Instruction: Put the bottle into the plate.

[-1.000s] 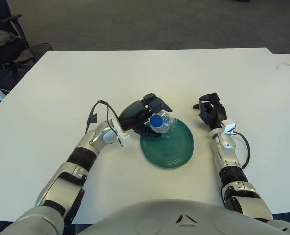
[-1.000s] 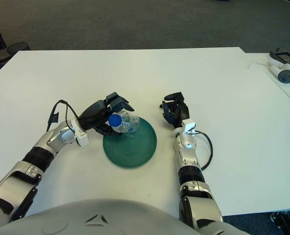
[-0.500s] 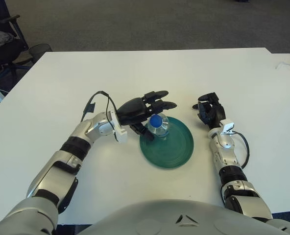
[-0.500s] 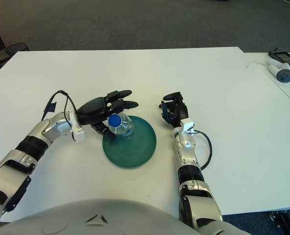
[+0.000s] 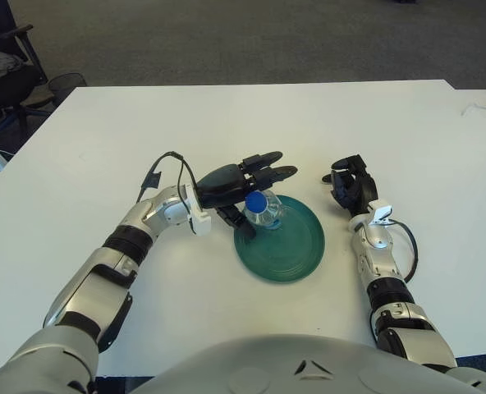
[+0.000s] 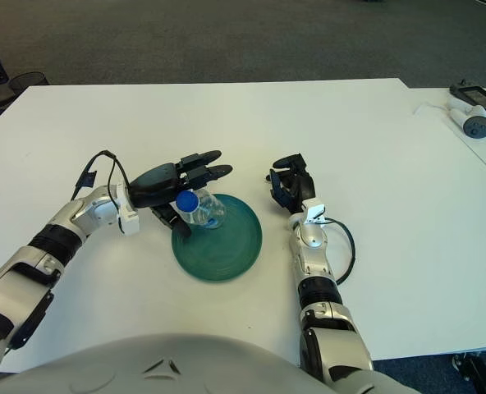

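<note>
A clear plastic bottle [image 5: 263, 210] with a blue cap [image 5: 255, 202] leans to the left on the left part of a dark green plate [image 5: 292, 246]. My left hand [image 5: 241, 187] is open, its fingers [image 5: 268, 172] spread out above and behind the bottle, its thumb low at the plate's left edge; it does not grip the bottle. My right hand [image 5: 351, 187] rests on the table to the right of the plate, fingers curled, holding nothing. The same scene shows in the right eye view, with the bottle [image 6: 195, 210] on the plate [image 6: 226, 246].
The white table [image 5: 103, 139] spreads wide around the plate. A black cable [image 5: 165, 168] loops from my left wrist. A chair and bin [image 5: 66, 82] stand off the table's far left corner. Small devices [image 6: 473, 111] lie at the far right edge.
My left hand let go of the bottle: its fingers opened and straightened. The bottle is still tilted on the plate. The right hand has not moved.
</note>
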{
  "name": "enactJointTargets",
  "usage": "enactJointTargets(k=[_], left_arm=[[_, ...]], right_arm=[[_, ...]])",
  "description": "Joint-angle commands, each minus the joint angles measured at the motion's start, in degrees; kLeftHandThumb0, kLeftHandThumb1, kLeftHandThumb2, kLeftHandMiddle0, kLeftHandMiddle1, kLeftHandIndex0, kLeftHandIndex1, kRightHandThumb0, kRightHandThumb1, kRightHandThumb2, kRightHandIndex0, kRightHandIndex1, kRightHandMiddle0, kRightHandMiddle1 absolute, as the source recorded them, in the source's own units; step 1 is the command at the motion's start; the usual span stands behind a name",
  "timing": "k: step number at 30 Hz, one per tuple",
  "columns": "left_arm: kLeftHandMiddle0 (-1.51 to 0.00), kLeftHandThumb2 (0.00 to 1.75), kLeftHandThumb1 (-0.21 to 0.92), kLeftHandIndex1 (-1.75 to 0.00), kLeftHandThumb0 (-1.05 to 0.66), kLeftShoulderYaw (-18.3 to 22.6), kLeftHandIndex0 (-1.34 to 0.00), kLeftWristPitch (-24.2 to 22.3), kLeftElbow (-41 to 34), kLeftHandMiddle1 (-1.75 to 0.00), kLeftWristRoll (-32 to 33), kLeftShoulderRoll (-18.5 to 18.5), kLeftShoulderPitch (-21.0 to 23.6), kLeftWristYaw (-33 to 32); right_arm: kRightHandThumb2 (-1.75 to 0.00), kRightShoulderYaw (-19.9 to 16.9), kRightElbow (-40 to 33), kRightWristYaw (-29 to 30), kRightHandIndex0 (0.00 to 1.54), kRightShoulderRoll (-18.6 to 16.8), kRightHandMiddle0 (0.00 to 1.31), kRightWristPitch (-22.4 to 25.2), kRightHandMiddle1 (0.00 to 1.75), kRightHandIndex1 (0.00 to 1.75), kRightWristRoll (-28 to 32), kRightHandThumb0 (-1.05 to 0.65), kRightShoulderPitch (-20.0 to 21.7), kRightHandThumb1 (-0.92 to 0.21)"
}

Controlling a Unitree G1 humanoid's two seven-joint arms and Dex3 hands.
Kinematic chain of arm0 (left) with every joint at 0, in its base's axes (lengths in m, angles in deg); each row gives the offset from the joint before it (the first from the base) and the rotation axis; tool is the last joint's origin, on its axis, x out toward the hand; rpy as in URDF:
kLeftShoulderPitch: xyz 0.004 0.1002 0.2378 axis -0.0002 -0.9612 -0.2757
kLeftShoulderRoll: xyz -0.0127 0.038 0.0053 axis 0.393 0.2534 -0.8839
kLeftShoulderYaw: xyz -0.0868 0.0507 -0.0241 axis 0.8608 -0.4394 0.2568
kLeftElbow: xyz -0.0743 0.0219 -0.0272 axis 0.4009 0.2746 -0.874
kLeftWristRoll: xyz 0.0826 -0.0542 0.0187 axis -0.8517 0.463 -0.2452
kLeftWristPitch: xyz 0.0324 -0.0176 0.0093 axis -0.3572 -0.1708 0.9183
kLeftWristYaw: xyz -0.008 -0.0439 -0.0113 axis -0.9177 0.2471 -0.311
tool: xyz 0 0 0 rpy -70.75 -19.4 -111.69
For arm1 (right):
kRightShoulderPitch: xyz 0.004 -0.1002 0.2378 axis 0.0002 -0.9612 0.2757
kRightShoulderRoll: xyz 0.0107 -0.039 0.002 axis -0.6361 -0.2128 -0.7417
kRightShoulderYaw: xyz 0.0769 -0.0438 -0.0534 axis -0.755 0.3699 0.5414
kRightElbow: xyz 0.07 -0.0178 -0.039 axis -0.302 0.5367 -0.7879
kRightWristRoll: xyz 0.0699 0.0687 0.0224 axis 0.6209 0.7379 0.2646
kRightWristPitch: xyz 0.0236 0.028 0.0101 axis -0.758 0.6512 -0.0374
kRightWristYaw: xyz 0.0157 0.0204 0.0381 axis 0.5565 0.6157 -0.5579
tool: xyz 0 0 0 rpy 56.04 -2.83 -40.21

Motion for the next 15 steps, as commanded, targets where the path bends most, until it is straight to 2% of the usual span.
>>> enactJointTargets(k=[1, 15], left_arm=[[0.00, 0.07, 0.82, -0.11, -1.05, 0.2, 0.00, -0.7, -0.3, 0.00, 0.9, 1.1, 1.1, 1.6], [0.00, 0.06, 0.81, -0.08, -1.05, 1.5, 0.00, -3.4, -0.3, 0.00, 3.9, 1.1, 0.5, 3.7]], right_arm=[[-0.57, 0.7, 4.4, -0.4, 0.33, -2.1, 0.23, 5.6, 1.75, 1.46, 0.2, -0.01, -5.1, -0.83], [-0.53, 0.8, 4.0, 0.6, 0.31, -2.5, 0.18, 6.6, 1.75, 1.50, 0.1, -0.01, -5.2, -0.87]])
